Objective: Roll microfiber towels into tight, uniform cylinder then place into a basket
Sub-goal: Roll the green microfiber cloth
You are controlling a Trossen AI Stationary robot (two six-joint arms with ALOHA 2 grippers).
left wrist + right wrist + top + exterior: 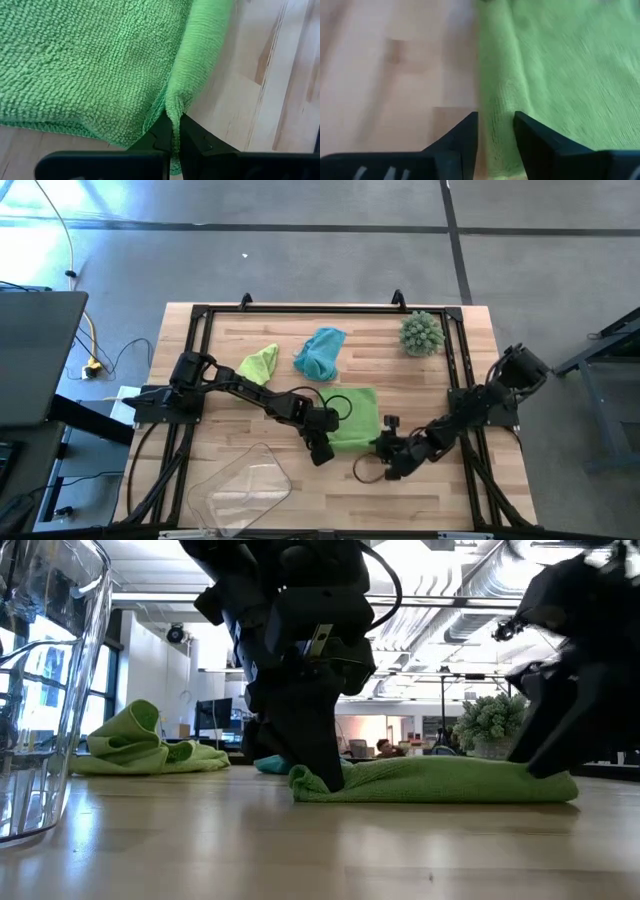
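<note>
Basket (pixel 240 485) sits lower left on the worktop (pixel 440 490), nothing inside. Flat lime towel (pixel 355 420) lies mid-frame, rolled edge running left-right. My left hand (pixel 322 452) pinches its lower-left corner; my right hand (pixel 392 465) straddles the lower-right edge, grip unclear.

Flat lime green towel (pixel 356 420) at frame centre: looped, nubbly microfiber cloth, matt. Crumpled lime towel (pixel 259 364) and teal towel (pixel 321 352), upper centre: same fuzzy cloth. Table (pixel 440 490): pale wood planks, smooth, faint sheen. Basket (pixel 240 492), lower left: clear glossy plastic. Gripper fingers (pixel 465 137): smooth matt black plastic. Potted plant, upper right: spiky, rough, grey-green.
</note>
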